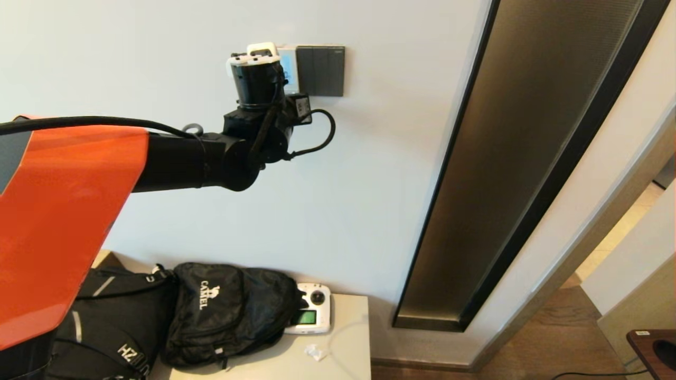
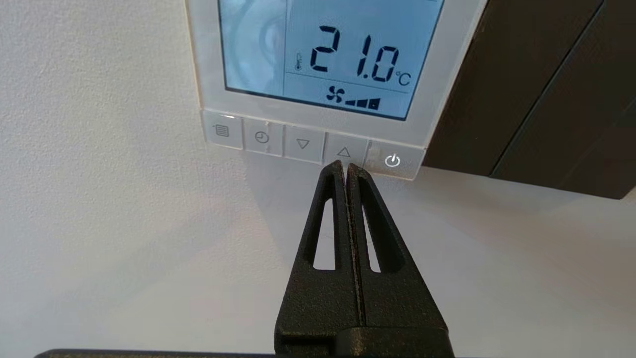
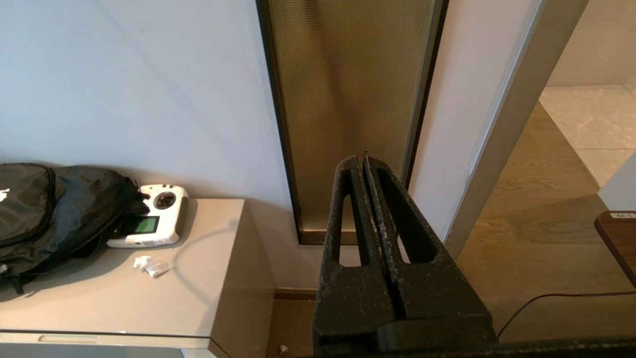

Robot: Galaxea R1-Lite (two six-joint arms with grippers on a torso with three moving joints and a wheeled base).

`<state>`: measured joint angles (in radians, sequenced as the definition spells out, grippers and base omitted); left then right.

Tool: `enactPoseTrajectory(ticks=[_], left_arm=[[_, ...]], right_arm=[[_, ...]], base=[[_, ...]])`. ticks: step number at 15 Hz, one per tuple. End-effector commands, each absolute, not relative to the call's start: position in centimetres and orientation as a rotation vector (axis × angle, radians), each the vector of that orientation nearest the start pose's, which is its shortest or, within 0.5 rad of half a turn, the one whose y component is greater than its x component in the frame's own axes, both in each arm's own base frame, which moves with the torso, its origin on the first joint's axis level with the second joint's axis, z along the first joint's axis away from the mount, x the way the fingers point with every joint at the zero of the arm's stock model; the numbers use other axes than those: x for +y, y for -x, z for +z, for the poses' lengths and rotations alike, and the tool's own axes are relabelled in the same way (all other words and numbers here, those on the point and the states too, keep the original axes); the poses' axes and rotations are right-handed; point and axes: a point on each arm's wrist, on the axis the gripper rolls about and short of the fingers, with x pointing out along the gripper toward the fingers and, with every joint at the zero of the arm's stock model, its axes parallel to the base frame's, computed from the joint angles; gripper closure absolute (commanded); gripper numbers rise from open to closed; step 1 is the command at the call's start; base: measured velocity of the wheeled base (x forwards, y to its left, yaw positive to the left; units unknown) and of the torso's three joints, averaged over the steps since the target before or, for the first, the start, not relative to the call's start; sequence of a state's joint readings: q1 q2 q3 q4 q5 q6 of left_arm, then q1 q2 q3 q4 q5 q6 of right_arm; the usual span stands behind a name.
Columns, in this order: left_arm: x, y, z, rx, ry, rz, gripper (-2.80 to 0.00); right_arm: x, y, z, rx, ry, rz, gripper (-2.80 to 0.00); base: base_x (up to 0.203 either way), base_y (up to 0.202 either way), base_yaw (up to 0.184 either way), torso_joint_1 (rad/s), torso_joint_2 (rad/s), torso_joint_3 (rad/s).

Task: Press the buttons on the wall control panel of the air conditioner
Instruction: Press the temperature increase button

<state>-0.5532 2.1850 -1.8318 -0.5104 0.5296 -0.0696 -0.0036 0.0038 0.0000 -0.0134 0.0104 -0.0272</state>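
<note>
**wallbot_fan:** how would you expect the control panel to handle? it sits right ahead of the left hand, fixed flat to the wall, just beside a dark switch plate

**greasy_servo:** rigid plastic, it's not moving anywhere, so there's nothing to take hold of, you just poke it. my guess is the keys are stiff little clickers with short travel, and the glossy face looks scratchable, so a light straight push in the middle of one key is what I'd want. the left hand has its two fingers pinched fully together into one point, holding nothing, tips touching or almost touching the lower edge of the up arrow button. can't tell if it's actually pressing

**wallbot_fan:** and the looks?

**greasy_servo:** white frame, lit pale blue screen reading 21.0 °C with a fan icon and bars. key row from the hand's left to right: menu button, clock button, down arrow button, the up arrow straight ahead, then the power button with a glowing symbol

**wallbot_fan:** right arm?

**greasy_servo:** parked low, right hand also closed on nothing, facing a ribbed glass strip. off to its left a table with a backpack and a white remote
</note>
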Motion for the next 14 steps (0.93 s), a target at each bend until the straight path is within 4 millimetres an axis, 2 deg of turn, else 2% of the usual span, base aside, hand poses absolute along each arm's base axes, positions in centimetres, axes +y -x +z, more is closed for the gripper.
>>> enactPoseTrajectory(ticks=[1,14], left_arm=[[-23.32,-40.03,27.00,-0.136,0.153,-0.024,0.00],[-23.63,-40.53,26.64,-0.133,0.151,-0.023,0.00]], right_arm=[[0.03,2.25,7.65,-0.009,0.028,0.006,0.00],[0.03,2.23,7.66,-0.008,0.028,0.006,0.00]], base=[[0.000,0.000,0.000,0.000,0.00,0.000],[0.000,0.000,0.000,0.000,0.00,0.000]])
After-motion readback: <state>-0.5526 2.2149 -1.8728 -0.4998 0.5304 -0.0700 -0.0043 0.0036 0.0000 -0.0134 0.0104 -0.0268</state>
